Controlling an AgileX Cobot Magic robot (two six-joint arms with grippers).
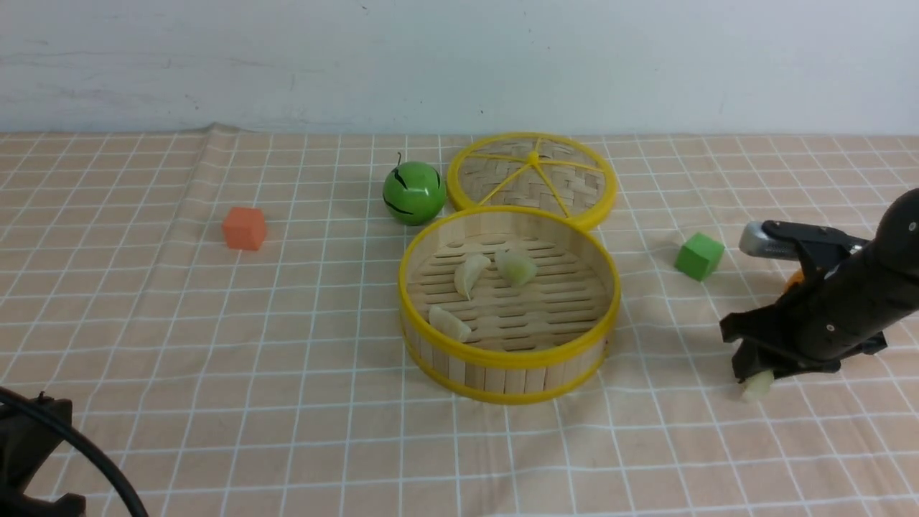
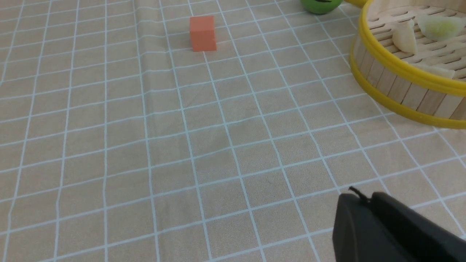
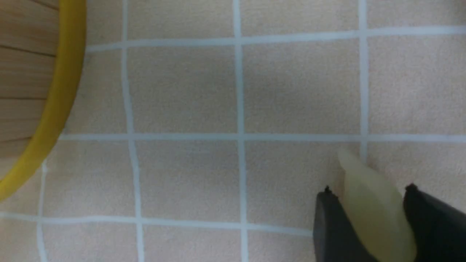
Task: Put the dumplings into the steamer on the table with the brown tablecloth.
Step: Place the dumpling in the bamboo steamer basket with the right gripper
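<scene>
The round bamboo steamer (image 1: 508, 359) stands mid-table on the brown grid tablecloth (image 1: 215, 345). Three pale dumplings lie on its slats: one (image 1: 470, 275), a greenish one (image 1: 515, 266) and one near the left wall (image 1: 449, 323). Right of the steamer, my right gripper (image 1: 754, 377) is down at the cloth. Its two black fingers press both sides of another dumpling (image 3: 367, 207), which touches the cloth. The steamer wall (image 3: 62, 109) shows at the edge of the right wrist view. My left gripper (image 2: 360, 196) is shut and empty, high over bare cloth, left of the steamer (image 2: 400, 94).
A flat woven lid (image 1: 531, 176) with yellow spokes lies just behind the steamer. A green ball (image 1: 413, 192) sits to the lid's left. An orange cube (image 1: 244, 227) is on the left and a green cube (image 1: 698, 255) is behind my right gripper.
</scene>
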